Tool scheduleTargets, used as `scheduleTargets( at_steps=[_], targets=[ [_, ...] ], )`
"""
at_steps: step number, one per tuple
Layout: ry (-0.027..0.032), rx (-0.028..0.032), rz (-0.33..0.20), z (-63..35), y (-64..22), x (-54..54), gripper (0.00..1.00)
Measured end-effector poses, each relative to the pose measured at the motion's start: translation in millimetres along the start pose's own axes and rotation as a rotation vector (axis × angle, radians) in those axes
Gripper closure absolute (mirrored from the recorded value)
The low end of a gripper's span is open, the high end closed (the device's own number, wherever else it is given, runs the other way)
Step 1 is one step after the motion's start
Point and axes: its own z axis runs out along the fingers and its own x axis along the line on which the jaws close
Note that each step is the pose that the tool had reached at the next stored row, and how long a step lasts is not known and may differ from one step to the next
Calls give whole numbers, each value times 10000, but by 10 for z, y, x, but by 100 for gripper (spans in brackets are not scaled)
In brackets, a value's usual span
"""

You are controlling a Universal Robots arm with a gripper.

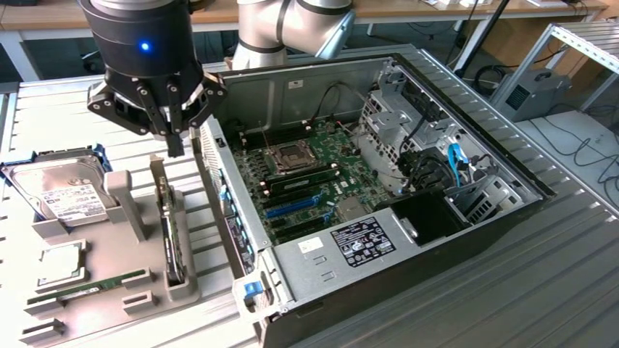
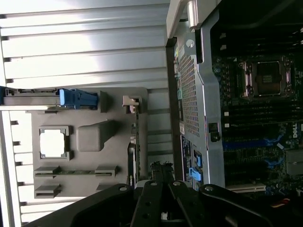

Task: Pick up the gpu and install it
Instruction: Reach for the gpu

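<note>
The gpu (image 1: 170, 232) is a thin black card standing on edge in a slot of the grey holder tray (image 1: 116, 308), just beside the open computer case (image 1: 387, 239). My gripper (image 1: 175, 148) hangs above the card's far end, in the gap between tray and case wall, fingers shut with nothing between them. In the wrist view the gpu (image 2: 136, 137) appears edge-on, with my shut gripper (image 2: 161, 166) close to it. The motherboard (image 1: 309, 174) lies exposed inside the case, with blue expansion slots (image 1: 295, 205).
A silver hard drive (image 1: 63, 192) in a blue carrier, a CPU (image 1: 63, 262) and a green RAM stick (image 1: 92, 286) sit in the tray. The case's upright side wall (image 1: 217, 203) stands right beside the gpu. Cables and drive cages crowd the case's far end (image 1: 435, 159).
</note>
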Motion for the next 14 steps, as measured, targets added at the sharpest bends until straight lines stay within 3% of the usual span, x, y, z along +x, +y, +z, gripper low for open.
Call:
scheduleTargets(
  at_steps=[14],
  targets=[
    [-2,31,-1,5,-43,-3,89]
  ],
)
